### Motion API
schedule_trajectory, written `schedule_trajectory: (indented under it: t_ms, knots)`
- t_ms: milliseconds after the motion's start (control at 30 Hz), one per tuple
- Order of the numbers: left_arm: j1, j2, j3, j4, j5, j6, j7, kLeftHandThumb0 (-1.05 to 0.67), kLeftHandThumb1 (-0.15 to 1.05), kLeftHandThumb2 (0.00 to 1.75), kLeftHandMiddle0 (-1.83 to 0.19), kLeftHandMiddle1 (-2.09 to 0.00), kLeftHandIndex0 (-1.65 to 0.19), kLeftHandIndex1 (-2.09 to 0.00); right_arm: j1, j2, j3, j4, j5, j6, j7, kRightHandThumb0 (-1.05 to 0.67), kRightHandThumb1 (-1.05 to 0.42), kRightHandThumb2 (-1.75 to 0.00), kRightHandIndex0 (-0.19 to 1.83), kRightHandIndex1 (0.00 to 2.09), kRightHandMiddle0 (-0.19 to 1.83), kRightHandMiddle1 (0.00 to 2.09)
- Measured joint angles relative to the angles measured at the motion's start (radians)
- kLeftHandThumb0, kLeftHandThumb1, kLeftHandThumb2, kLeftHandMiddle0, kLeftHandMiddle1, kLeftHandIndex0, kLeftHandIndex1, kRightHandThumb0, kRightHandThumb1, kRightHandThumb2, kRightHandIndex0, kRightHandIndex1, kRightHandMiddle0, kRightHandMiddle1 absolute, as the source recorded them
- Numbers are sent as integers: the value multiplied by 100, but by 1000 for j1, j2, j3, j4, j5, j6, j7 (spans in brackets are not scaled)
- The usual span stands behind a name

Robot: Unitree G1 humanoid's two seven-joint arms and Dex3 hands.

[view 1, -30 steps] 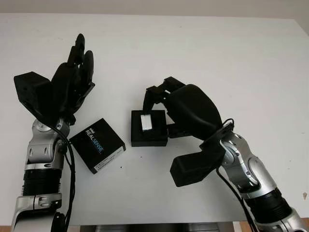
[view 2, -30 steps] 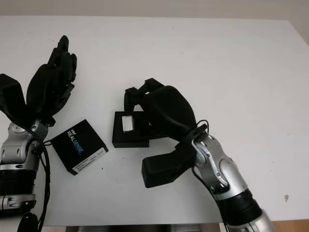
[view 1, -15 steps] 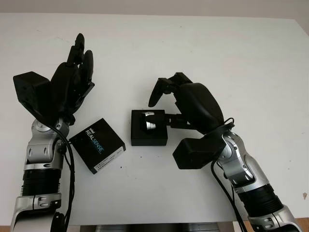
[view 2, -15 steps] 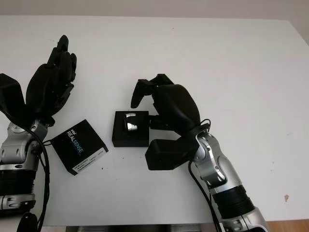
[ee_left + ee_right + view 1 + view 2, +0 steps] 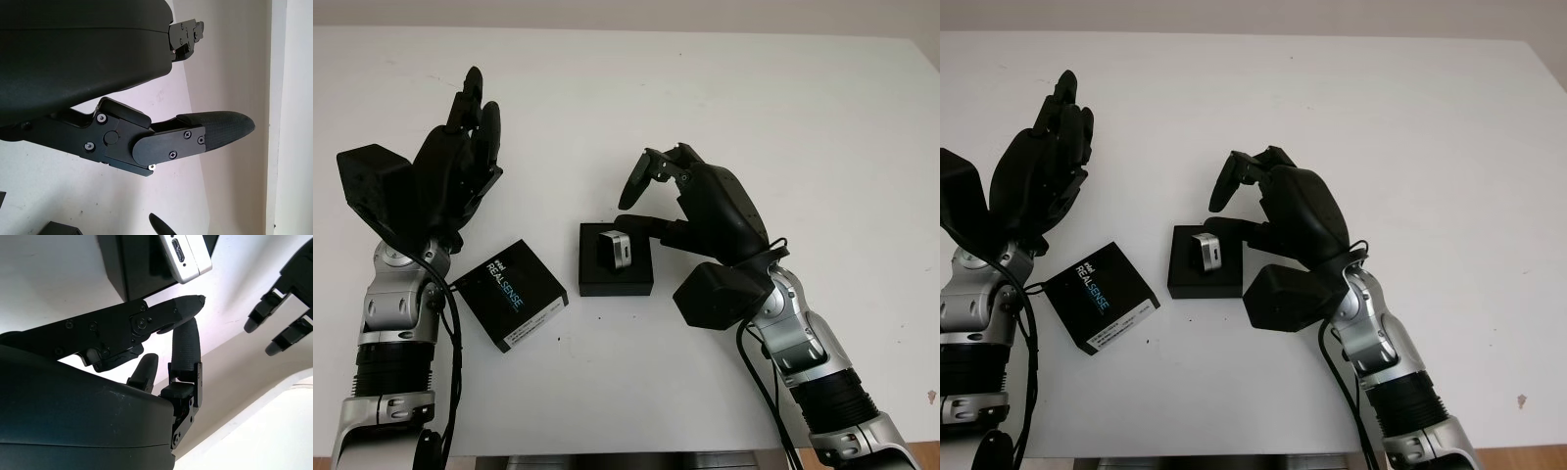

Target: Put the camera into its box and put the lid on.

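A small silver camera stands tipped on edge inside the open black box at the middle of the white table. The right wrist view shows the camera with its port end sticking out of the box. My right hand is partly closed just right of the box, its thumb tip close to the camera but holding nothing. The black lid, printed REALSENSE, lies flat to the left of the box. My left hand is open, raised above the table behind the lid.
The lid sits a short gap left of the box, turned at an angle to it. My right forearm crosses the table's front right. The table's near edge runs just below the arms.
My right hand has let go of the camera and pulled back to the right and up. The camera went from under the hand to standing exposed in the box. The left hand stayed put.
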Motion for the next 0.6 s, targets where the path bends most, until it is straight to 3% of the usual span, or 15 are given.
schedule_trajectory:
  t_ms: [233,400,600]
  knots:
    - [0,0,0,1,0,0,-1,-81,105,62,19,0,19,0,-2,-19,-2,-44,-16,41,62,-53,-97,-6,8,104,41,148]
    - [0,0,0,1,0,2,-4,-83,105,60,19,0,19,0,-16,-79,-17,-140,-49,43,113,-68,-93,-5,6,90,34,100]
    - [-1,0,-2,2,0,10,2,-83,105,60,19,0,19,0,-49,-108,-31,-242,-46,95,223,-73,-89,-4,0,85,28,84]
